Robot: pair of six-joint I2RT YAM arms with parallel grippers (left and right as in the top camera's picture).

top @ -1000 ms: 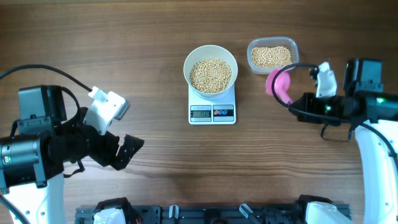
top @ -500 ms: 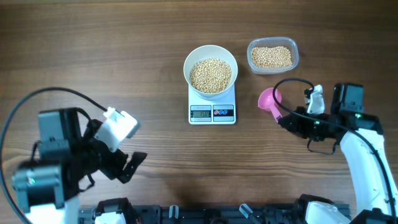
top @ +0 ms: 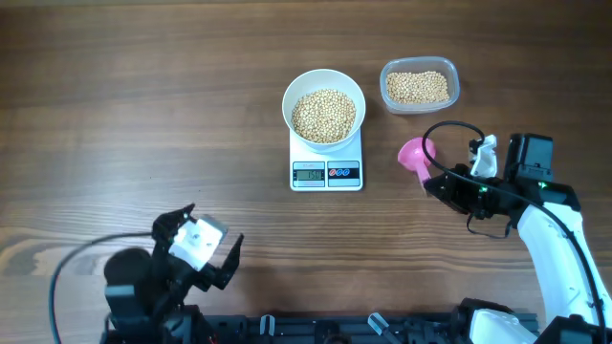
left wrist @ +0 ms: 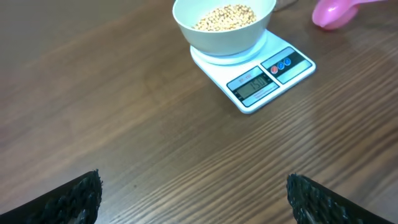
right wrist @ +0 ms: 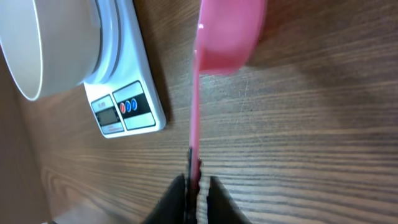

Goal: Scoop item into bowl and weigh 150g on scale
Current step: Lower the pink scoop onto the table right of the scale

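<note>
From overhead, my left gripper (top: pixel 208 241) hangs over bare wooden table (top: pixel 143 96) with its jaws spread wide and nothing between them. The white bowl (top: pixel 288 100), heaped with soybeans (top: pixel 323 115), is well ahead of it and off to its right. The bowl stands on the white kitchen scale (top: pixel 326 172), whose display and buttons face my way. My right gripper (top: pixel 432 183) is low over the table, pointing left toward the scale. The pink scoop (top: pixel 415 155) lies just beyond its tips, and a clear tub (top: pixel 453 81) of more soybeans is farther ahead. Through the left wrist camera, my left gripper (left wrist: pixel 193 196) shows only its two dark fingertips at the lower corners, far apart, with plain wood between them. The bowl (left wrist: pixel 224 40) of soybeans (left wrist: pixel 225 15) sits on the scale (left wrist: pixel 258 84) ahead and slightly right. The scale's digits are large enough for me to read. The scoop (left wrist: pixel 333 12) is beyond it to the right. Through the right wrist camera, my right gripper (right wrist: pixel 194 186) has its fingers close on either side of the end of the scoop's thin handle. I cannot tell whether they are pinching it or just flanking it. The scoop (right wrist: pixel 230 34) stretches straight ahead, its cup on the wood. The scale (right wrist: pixel 127 106) and bowl (right wrist: pixel 56 43) are ahead to the left.
</note>
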